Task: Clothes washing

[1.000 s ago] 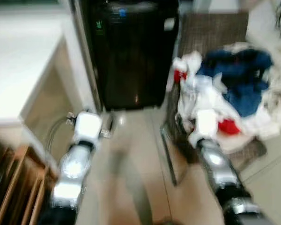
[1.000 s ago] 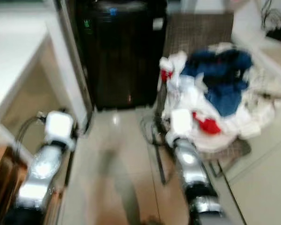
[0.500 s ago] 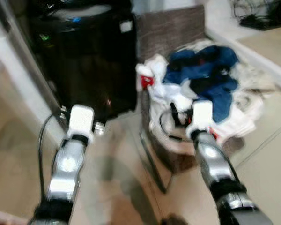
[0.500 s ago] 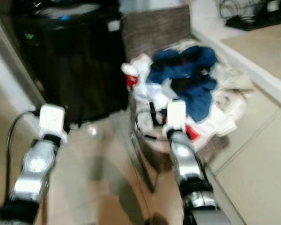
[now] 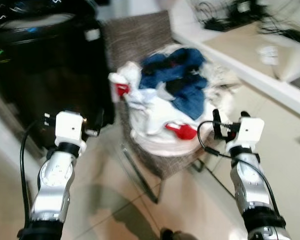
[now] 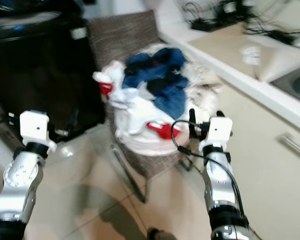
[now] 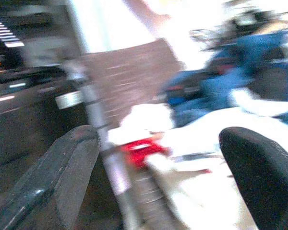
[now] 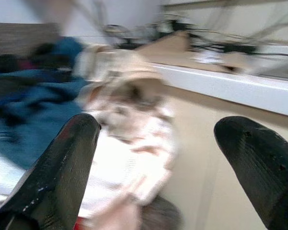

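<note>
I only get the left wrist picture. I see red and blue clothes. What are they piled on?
Observer: A woven chair, heaped with laundry.
Operator: What's the dark thing beside it?
Observer: A black washing machine, on the robot's left.
Operator: Where's the other tool?
Observer: The right tool is open, beside the chair near a white counter.

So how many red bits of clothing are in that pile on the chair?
2 that I can see: one red piece at the pile's left edge near the washer, another at the front. More may be buried underneath.
</note>
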